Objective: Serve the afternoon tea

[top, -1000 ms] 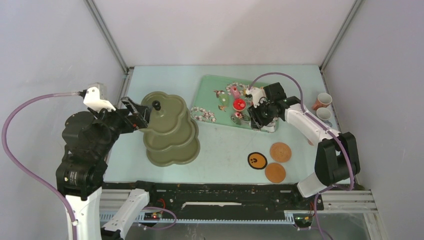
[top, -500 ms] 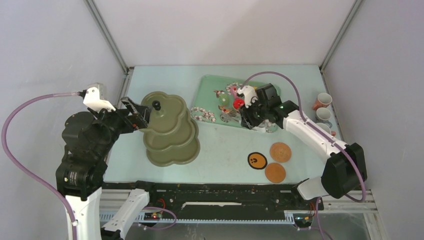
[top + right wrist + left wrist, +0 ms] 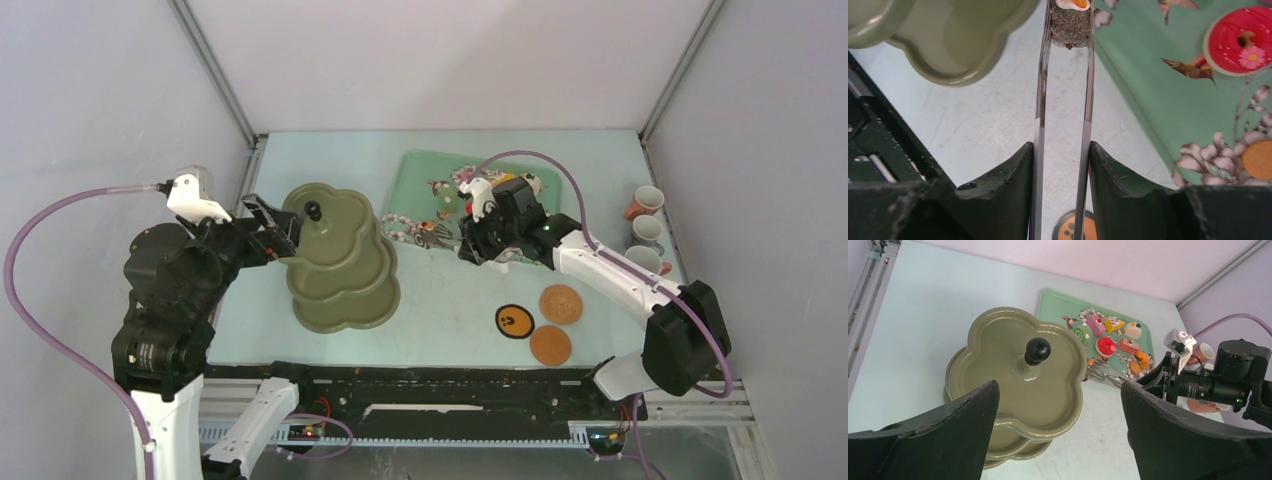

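The right fingers were narrowed around the handles of a pair of metal tongs, squeezing them enough that the two blades ran nearly parallel. At the tongs' tip sat a small brown pastry with a cream and orange top, pinched between the blades. The tongs gave the thick fingers a fine enough tip for so small a piece. The pastry hung over the tabletop, just past the near left edge of the green floral tray and short of the olive stand, whose lower tier lay just ahead. The other pastries, a red one among them, lay on the tray.

The left fingers stood wide apart at the stand's far left side, its black knob seen between them, open in the air. They did not touch the rim, and I could not tell whether they were there to steady it. All the tiers that showed were bare. The cups stood at the right edge and the coasters lay near the front, well apart from the stand.

A second before, the right arm had been over the near right part of the tray. It had since swung left, carrying the tongs toward the stand. The left arm and the stand had not moved.
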You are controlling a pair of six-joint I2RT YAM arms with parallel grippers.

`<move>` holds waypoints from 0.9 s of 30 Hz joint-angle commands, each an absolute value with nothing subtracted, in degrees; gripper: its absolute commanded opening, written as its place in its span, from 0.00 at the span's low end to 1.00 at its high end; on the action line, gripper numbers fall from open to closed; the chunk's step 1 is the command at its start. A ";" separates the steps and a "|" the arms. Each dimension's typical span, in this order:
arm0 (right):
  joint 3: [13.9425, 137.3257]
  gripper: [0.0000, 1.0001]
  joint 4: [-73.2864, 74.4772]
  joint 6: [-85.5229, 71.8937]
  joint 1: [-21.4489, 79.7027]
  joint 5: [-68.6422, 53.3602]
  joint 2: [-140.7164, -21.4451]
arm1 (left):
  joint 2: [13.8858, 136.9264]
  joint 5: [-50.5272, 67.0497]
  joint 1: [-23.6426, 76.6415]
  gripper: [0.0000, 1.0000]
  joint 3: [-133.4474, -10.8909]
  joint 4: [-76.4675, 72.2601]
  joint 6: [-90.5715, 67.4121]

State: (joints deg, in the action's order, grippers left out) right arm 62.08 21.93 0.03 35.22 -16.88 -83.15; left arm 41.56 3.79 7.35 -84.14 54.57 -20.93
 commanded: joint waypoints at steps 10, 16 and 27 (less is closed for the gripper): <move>58.70 0.00 0.68 -3.63 40.57 -23.69 -88.01 | 43.24 4.97 7.61 0.98 -88.78 55.17 -20.39; 58.71 0.00 -3.57 -2.82 42.69 -23.91 -91.68 | 44.27 5.54 7.58 0.98 -89.17 55.08 -21.46; 59.58 0.00 -10.44 -1.87 45.50 -20.18 -97.66 | 44.65 5.31 7.56 0.98 -89.53 55.39 -22.11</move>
